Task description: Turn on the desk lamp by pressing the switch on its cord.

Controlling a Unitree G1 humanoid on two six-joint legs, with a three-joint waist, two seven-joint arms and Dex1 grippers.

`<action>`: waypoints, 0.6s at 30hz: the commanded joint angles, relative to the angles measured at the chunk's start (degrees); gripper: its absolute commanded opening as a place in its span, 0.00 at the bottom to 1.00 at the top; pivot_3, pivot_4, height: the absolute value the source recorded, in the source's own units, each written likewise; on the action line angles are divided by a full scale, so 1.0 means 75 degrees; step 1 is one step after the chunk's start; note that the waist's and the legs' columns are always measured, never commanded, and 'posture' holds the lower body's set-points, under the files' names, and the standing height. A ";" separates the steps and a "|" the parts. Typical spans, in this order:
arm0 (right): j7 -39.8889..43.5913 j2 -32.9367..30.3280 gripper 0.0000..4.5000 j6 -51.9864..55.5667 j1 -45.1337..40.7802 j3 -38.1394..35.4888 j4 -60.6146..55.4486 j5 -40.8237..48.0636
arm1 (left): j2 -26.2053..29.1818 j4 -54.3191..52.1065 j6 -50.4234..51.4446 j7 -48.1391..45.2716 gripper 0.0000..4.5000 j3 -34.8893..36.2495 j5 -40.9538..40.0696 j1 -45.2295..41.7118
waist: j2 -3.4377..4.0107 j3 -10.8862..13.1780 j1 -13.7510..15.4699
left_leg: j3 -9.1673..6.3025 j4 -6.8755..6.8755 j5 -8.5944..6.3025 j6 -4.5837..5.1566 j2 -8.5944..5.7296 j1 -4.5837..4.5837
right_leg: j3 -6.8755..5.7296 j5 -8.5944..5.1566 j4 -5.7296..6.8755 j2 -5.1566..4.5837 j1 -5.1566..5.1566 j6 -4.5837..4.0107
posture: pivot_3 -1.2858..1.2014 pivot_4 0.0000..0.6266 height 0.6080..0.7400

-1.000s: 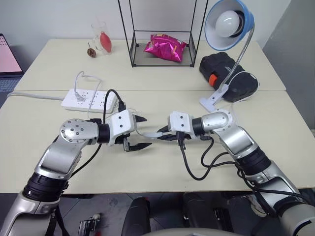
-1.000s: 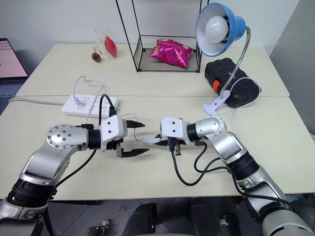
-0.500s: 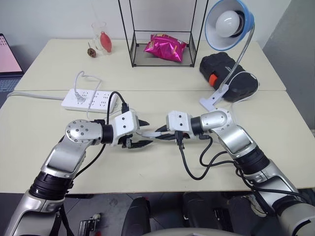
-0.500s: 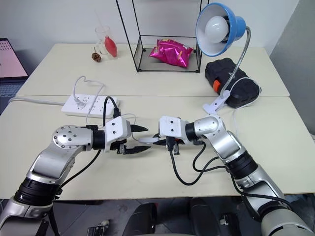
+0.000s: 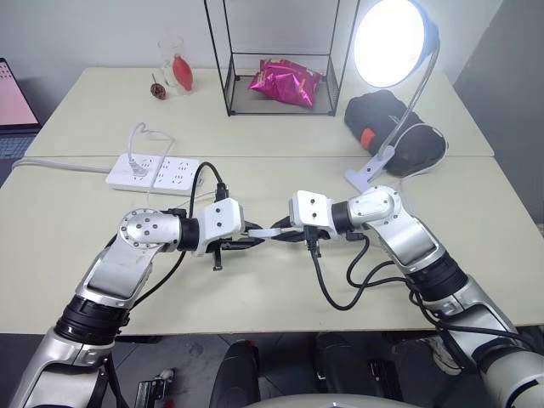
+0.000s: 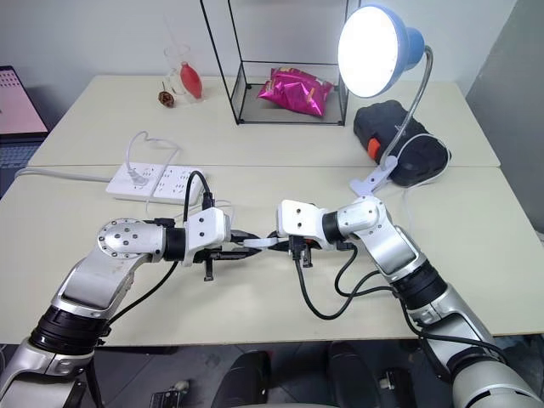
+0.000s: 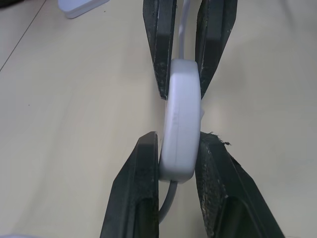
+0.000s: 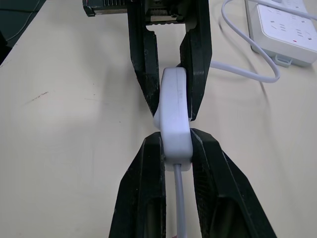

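Both claws, left (image 7: 177, 148) and right (image 8: 176, 148), I've got clamped on the switch (image 7: 182, 119) from opposite ends over the table (image 5: 255, 289); lamp (image 5: 393, 41) is lit.

1. The desk lamp (image 6: 374, 53) glows at the table's two o'clock corner, its blue shade tilted toward the camera, its chrome gooseneck dropping to a white clip base on the table (image 6: 476, 246).
2. At table centre, the left gripper (image 6: 241, 246) and right gripper (image 6: 274, 240) meet tip to tip, both clamped on the switch (image 6: 257, 243), a small white oblong held just above the tabletop.
3. The cord (image 6: 223, 204) loops from there toward ten o'clock, where a white power strip (image 6: 155, 181) lies.
4. A wire-frame rack (image 6: 289, 93) at twelve o'clock holds a pink snack bag (image 6: 294, 88).
5. A black case (image 6: 408, 144) sits behind the clip base at two o'clock.
6. A glass (image 6: 185, 75) stands at eleven o'clock.
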 commanded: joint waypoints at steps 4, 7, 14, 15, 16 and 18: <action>0.0094 0.0086 0.08 -0.0097 -0.0094 -0.0012 -0.0378 0.0150 | -0.0009 0.0061 -0.0094 0.0181 0.14 0.0306 -0.0023 -0.0148 | 0.0000 0.0000 -0.0001 | 0.0000 0.0000 0.0000 0.0000 0.0000 0.0000 | 0.0001 0.0000 0.0000 0.0000 0.0000 0.0000 | 0.52 0.24 1.00; 0.0124 0.0092 0.08 -0.0099 -0.0074 0.0001 -0.0401 0.0167 | -0.0095 0.0019 -0.0171 0.0215 0.14 0.0378 -0.0126 -0.0139 | 0.0000 0.0000 0.0000 | 0.0000 0.0000 0.0000 0.0000 0.0000 0.0000 | 0.0000 0.0000 0.0000 0.0000 0.0000 0.0000 | 0.52 0.24 1.00; 0.0160 0.0115 0.08 -0.0137 -0.0037 0.0030 -0.0393 0.0171 | -0.0097 0.0065 -0.0528 0.0123 0.38 0.0368 -0.0088 -0.0088 | 0.0000 0.0000 -0.0003 | -0.0001 0.0000 0.0000 0.0000 0.0000 0.0000 | 0.0000 0.0000 0.0000 0.0000 0.0000 0.0000 | 0.52 0.24 1.00; 0.0165 0.0118 0.08 -0.0158 -0.0037 0.0034 -0.0371 0.0167 | -0.0077 0.0060 -0.0589 0.0110 0.41 0.0368 -0.0080 -0.0057 | 0.0000 0.0000 -0.0002 | -0.0001 0.0000 0.0000 0.0000 0.0000 0.0001 | 0.0000 0.0000 0.0000 0.0000 0.0000 0.0000 | 0.52 0.24 1.00; 0.0170 0.0122 0.08 -0.0181 -0.0043 0.0039 -0.0342 0.0163 | -0.0051 0.0045 -0.0638 0.0103 0.45 0.0377 -0.0079 -0.0015 | 0.0000 0.0000 -0.0001 | -0.0001 0.0000 0.0000 0.0000 0.0000 0.0001 | 0.0000 0.0000 0.0001 0.0000 0.0000 0.0000 | 0.52 0.24 1.00; 0.0180 0.0131 0.08 -0.0227 -0.0061 0.0043 -0.0278 0.0153 | -0.0032 0.0023 -0.0713 0.0110 0.55 0.0413 -0.0095 0.0043 | 0.0000 0.0000 0.0000 | -0.0001 0.0000 0.0000 0.0000 0.0000 0.0000 | 0.0000 0.0000 0.0000 0.0000 0.0000 -0.0001 | 0.52 0.24 1.00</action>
